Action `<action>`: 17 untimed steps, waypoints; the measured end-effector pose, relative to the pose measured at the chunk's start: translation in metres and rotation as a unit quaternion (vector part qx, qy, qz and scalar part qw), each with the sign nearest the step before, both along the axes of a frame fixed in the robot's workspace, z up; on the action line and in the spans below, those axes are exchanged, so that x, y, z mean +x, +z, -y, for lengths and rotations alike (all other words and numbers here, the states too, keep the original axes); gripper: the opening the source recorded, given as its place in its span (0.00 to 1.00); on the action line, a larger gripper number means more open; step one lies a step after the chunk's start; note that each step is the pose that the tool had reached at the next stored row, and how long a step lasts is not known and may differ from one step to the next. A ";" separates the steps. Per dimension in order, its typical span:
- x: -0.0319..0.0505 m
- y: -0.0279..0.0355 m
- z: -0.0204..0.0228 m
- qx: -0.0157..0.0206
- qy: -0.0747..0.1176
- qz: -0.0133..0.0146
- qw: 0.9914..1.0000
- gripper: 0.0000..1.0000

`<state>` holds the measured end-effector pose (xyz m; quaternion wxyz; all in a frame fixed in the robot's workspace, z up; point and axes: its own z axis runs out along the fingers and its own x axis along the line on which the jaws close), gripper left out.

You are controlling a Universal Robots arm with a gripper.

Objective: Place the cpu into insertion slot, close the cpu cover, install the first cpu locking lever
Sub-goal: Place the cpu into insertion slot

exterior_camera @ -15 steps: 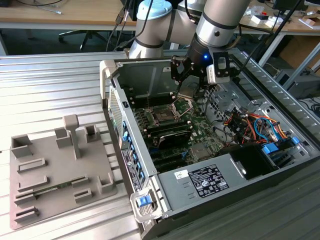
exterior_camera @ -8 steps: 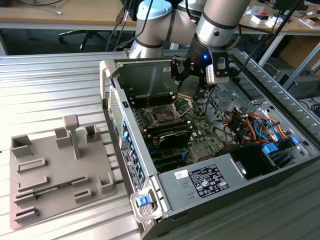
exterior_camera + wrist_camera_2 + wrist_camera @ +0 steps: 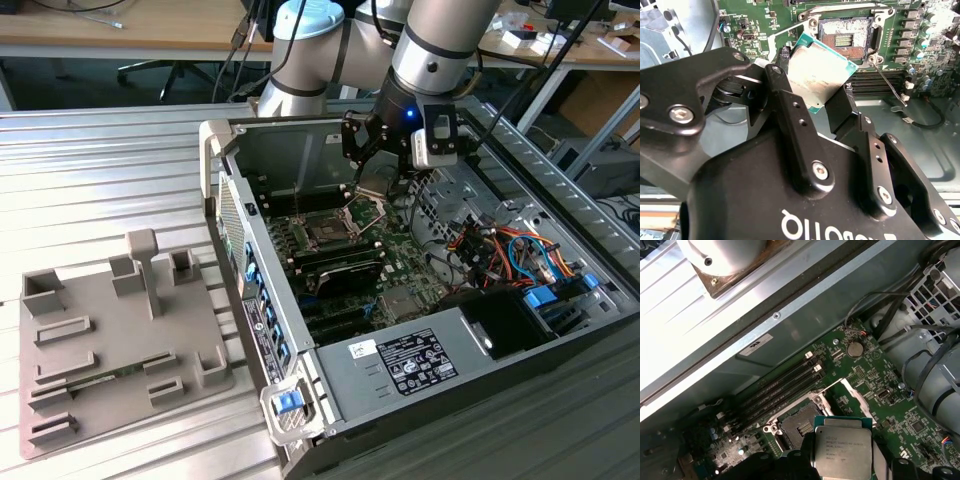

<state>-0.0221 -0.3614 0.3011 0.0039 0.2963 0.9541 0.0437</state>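
My gripper (image 3: 381, 172) reaches down into the open computer case and is shut on the cpu (image 3: 377, 183). In the second wrist view the black fingers (image 3: 786, 97) clamp the tilted chip (image 3: 817, 70) by its edges. The cpu hangs above and slightly to one side of the insertion slot (image 3: 845, 37). Its silvery top (image 3: 842, 450) shows in the first wrist view, next to the dark open slot (image 3: 796, 427). The cpu cover (image 3: 856, 396) is swung up and open beside the slot (image 3: 325, 232). A thin locking lever (image 3: 887, 81) sticks out, unlatched.
The case wall (image 3: 262, 300) rises on the exterior view's left of the board. Orange and blue cables (image 3: 500, 250) and a power supply (image 3: 420, 362) fill the right side. Memory slots (image 3: 780, 387) run beside the socket. A grey fixture tray (image 3: 110, 340) lies on the ribbed table.
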 end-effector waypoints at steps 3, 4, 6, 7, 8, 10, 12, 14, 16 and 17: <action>0.0000 0.0000 0.0000 0.000 -0.001 0.000 1.000 0.55; 0.0000 0.0000 0.0000 0.000 -0.002 0.000 1.000 0.55; 0.0001 0.0000 0.0000 0.000 -0.002 0.000 1.000 0.55; 0.0001 0.0000 0.0000 0.000 -0.002 0.000 1.000 0.55; 0.0001 0.0000 0.0000 0.000 -0.003 0.000 1.000 0.55; 0.0001 0.0000 0.0000 0.000 -0.004 0.000 1.000 0.55; 0.0001 0.0000 0.0000 0.000 -0.004 0.000 1.000 0.55; 0.0001 0.0000 0.0000 0.000 -0.005 0.000 1.000 0.55; 0.0001 0.0000 0.0000 0.000 -0.005 0.000 1.000 0.55; 0.0001 0.0000 0.0000 0.000 -0.006 0.000 1.000 0.55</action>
